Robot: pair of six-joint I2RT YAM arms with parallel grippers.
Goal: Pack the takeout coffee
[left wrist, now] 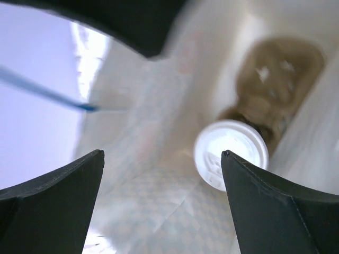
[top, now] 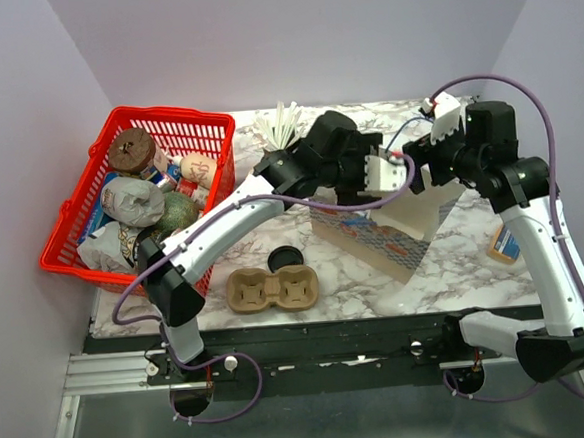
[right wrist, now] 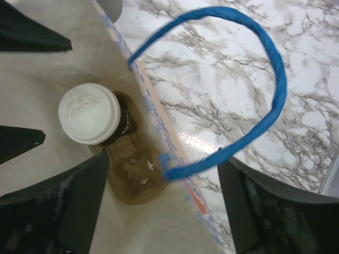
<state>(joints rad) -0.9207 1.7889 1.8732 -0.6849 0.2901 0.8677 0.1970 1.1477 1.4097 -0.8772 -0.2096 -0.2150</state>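
Small dark paper cup with white plastic lid [right wrist: 89,113] stands inside white paper bag [right wrist: 47,66]. Judged light, crushable; grip body below lid. Left end effector [left wrist: 162,153], right end effector [right wrist: 163,159]: released.

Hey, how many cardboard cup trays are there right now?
2. One tray lies on the table, left of the paper bag. The other tray sits at the bottom of the bag, under the coffee cup. The red basket may hide more.
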